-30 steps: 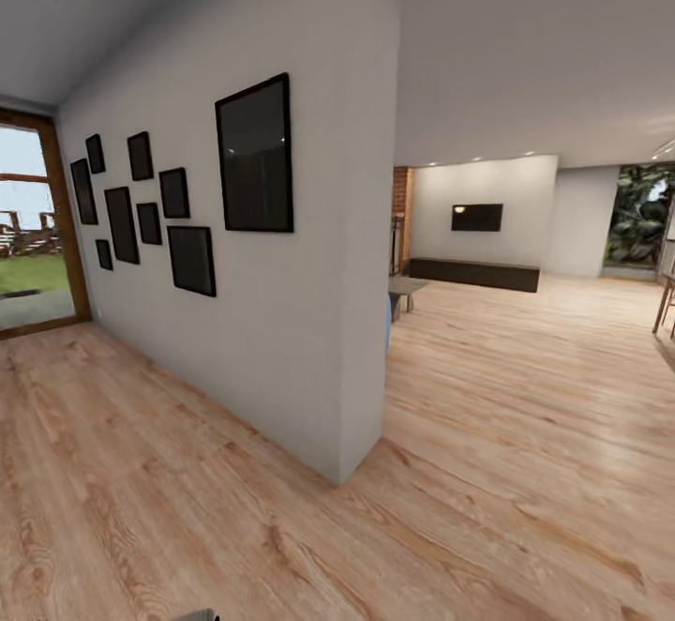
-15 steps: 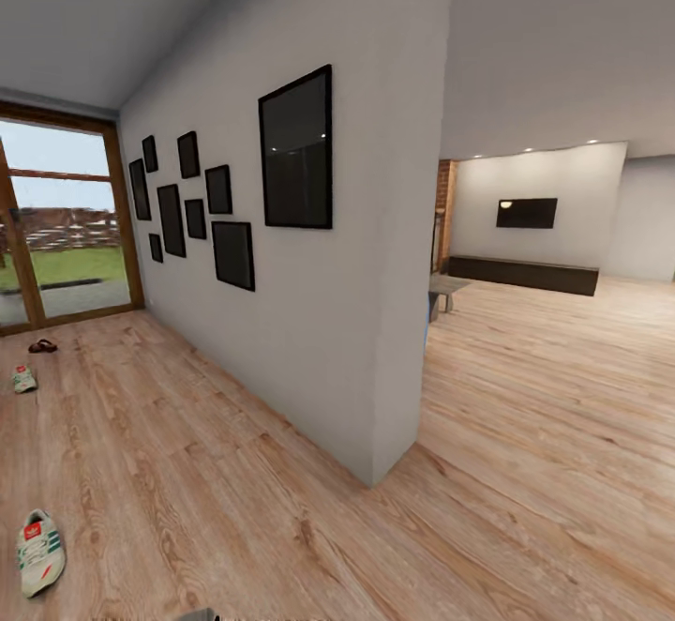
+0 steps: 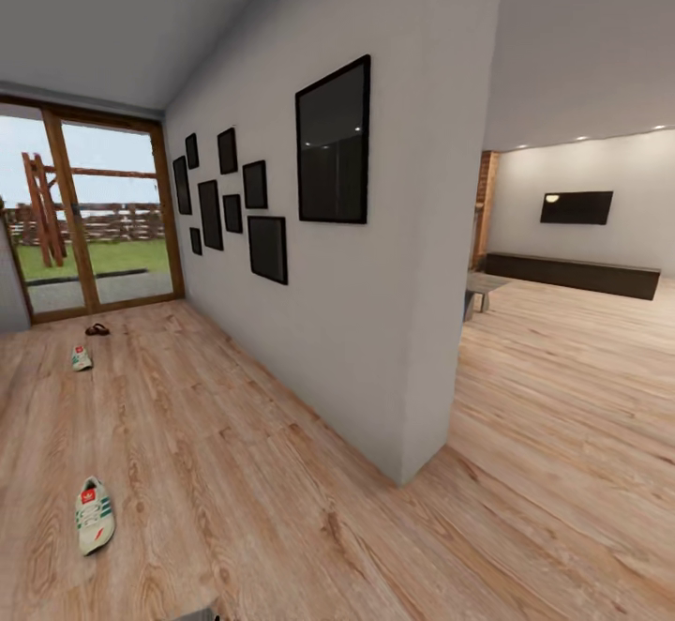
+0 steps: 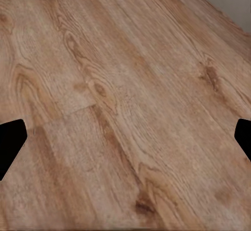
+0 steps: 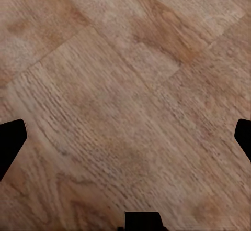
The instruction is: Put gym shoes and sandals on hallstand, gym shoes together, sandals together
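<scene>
Head view: near gym shoe [image 3: 95, 514] on corridor floor [image 3: 234, 471]; second gym shoe [image 3: 82, 357] and dark sandals [image 3: 97, 329], too small to detail, by glass door [image 3: 94, 218]. Framed pictures [image 3: 333, 143] line white wall [image 3: 375, 321]. Left hand [image 4: 125, 136] and right hand [image 5: 125, 136] spread wide, empty.

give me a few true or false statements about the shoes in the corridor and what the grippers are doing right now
1. Two gym shoes lie apart on the corridor floor. True: near gym shoe, far gym shoe.
2. A sandal lies near the glass door. True.
3. The left gripper holds a shoe. False: its fingers stand wide apart over bare floor.
4. The shoes sit on a rack. False: all lie on the floor.
</scene>
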Motion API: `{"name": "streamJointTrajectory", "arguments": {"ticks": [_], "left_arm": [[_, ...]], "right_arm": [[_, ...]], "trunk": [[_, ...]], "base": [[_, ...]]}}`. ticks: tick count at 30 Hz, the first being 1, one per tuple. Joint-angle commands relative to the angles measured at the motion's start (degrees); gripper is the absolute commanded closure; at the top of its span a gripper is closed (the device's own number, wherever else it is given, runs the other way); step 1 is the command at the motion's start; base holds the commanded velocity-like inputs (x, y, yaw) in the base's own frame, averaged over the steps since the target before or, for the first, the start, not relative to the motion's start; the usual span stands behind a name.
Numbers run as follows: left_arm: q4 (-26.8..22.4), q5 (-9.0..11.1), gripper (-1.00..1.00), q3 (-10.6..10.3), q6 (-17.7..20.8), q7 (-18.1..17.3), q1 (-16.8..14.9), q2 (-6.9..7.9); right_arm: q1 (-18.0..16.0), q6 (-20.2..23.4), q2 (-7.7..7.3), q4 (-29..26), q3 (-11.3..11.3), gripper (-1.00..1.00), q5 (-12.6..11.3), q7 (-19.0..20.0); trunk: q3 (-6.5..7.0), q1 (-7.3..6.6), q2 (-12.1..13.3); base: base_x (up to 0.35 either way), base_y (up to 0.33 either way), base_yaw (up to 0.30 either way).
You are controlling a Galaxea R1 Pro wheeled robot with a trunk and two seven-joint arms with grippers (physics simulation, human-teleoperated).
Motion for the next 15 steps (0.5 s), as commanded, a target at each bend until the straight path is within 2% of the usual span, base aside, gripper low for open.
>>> {"name": "streamJointTrajectory", "arguments": {"ticks": [1,5,15], "left_arm": [[0.06,0.43,-1.0,-0.13,-0.18,0.04,-0.05,0.01],[0.06,0.43,-1.0,-0.13,-0.19,0.04,-0.05,0.01],[0.06,0.43,-1.0,-0.13,-0.18,0.04,-0.05,0.01]], "right_arm": [[-0.02,-0.17,-0.01,0.03,0.03,-1.0,0.02,-0.03],[-0.02,-0.16,-0.06,0.0,-0.04,-1.0,0.02,-0.04],[-0.02,-0.18,-0.07,-0.04,-0.03,-1.0,0.03,-0.02]], "trunk": [[-0.13,-0.01,-0.03],[-0.4,-0.01,-0.03],[-0.52,-0.01,-0.03]], "base": [[0.0,0.0,0.233],[0.024,-0.042,0.228],[0.158,-0.275,0.042]]}}
